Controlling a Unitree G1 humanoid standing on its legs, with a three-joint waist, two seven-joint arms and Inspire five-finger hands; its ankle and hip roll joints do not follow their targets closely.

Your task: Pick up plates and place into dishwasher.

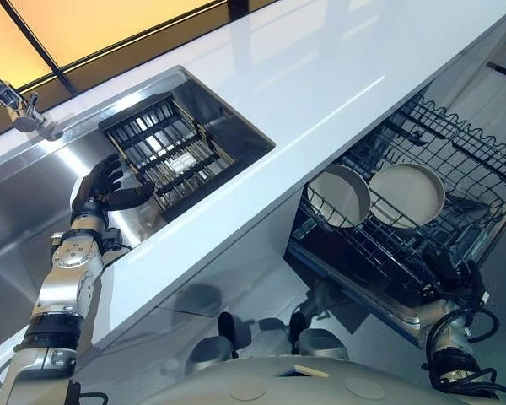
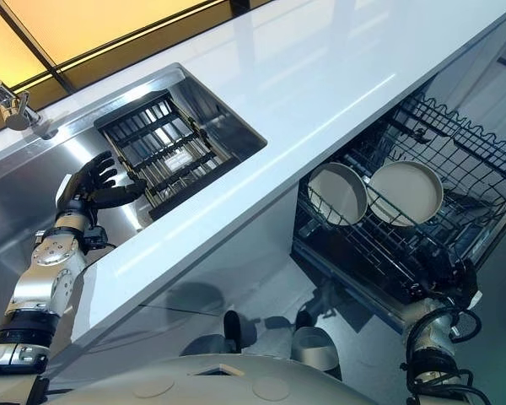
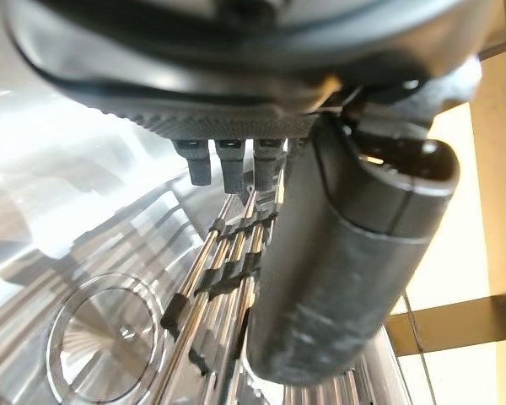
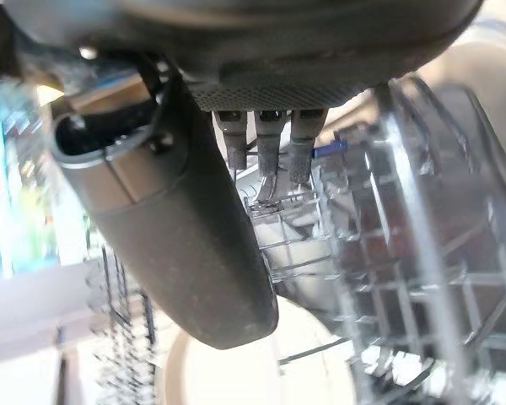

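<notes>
Two pale round plates (image 1: 339,194) (image 1: 406,194) stand upright side by side in the pulled-out dishwasher rack (image 1: 481,156). My right hand (image 1: 460,275) is low at the rack's front edge, below the plates, open and holding nothing; in its wrist view the thumb (image 4: 177,236) and straight fingers (image 4: 270,143) point at the wire basket, with a plate (image 4: 236,371) just past them. My left hand (image 1: 101,190) is inside the steel sink (image 1: 25,194), open with fingers spread, beside the black dish rack (image 1: 173,152). That rack's bars (image 3: 223,261) show no plate.
A white counter (image 1: 320,76) runs between sink and dishwasher. A tap (image 1: 17,105) stands at the sink's far left. The sink drain (image 3: 110,337) lies below the left hand. The dishwasher rack juts out under the counter edge.
</notes>
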